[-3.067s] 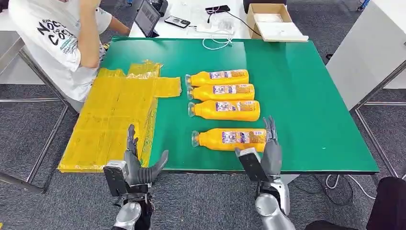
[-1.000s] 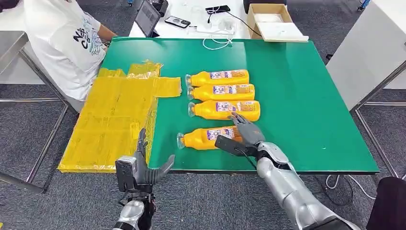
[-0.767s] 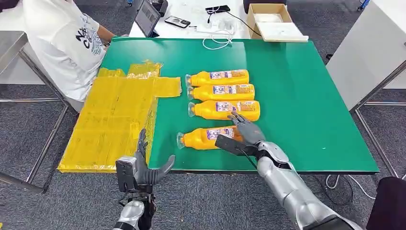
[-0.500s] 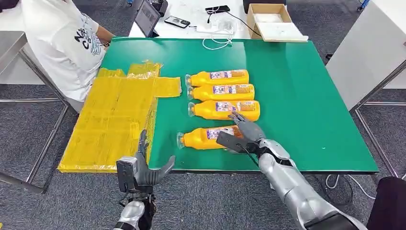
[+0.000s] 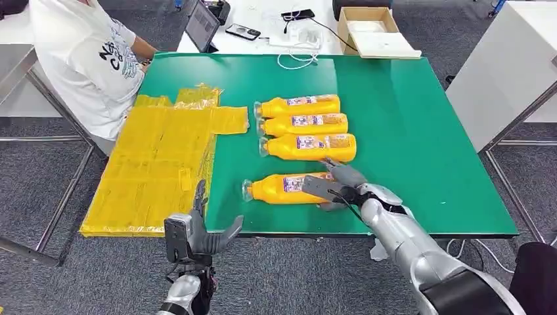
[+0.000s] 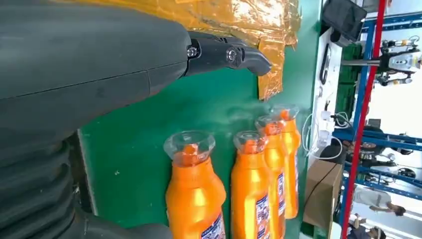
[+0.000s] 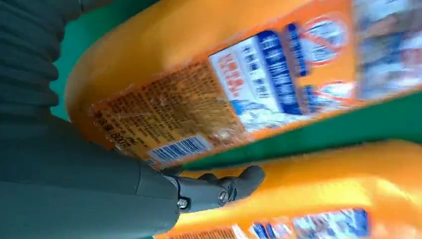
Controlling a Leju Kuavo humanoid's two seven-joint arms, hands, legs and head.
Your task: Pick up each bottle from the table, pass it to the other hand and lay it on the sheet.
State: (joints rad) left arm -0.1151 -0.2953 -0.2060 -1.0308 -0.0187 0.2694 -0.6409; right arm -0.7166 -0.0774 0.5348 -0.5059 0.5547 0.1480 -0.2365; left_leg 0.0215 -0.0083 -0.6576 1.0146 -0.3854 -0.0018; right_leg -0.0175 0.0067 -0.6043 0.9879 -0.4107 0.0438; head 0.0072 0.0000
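Four bottles are lying on the green table [image 5: 420, 131] and none is resting on the yellow sheet [image 5: 157, 157], so I judge the task barely begun: no pickup, handover or laying down is finished. The right hand [image 5: 335, 184] is closing around the base end of the nearest bottle [image 5: 282, 188], at about 6 o'clock on the table; its fingers are draping over the far side and its thumb is sitting on the near side, but the bottle appears to be still lying on the table. Whether the grip is firm, I cannot tell. The other three bottles [image 5: 302, 125] are lying side by side just beyond, toward 12 o'clock. The left hand [image 5: 197, 230] is waiting spread and empty off the table's near edge, below the sheet, which is covering the 9 o'clock side. An open cardboard box [image 5: 374, 29] at 12 o'clock is holding something white.
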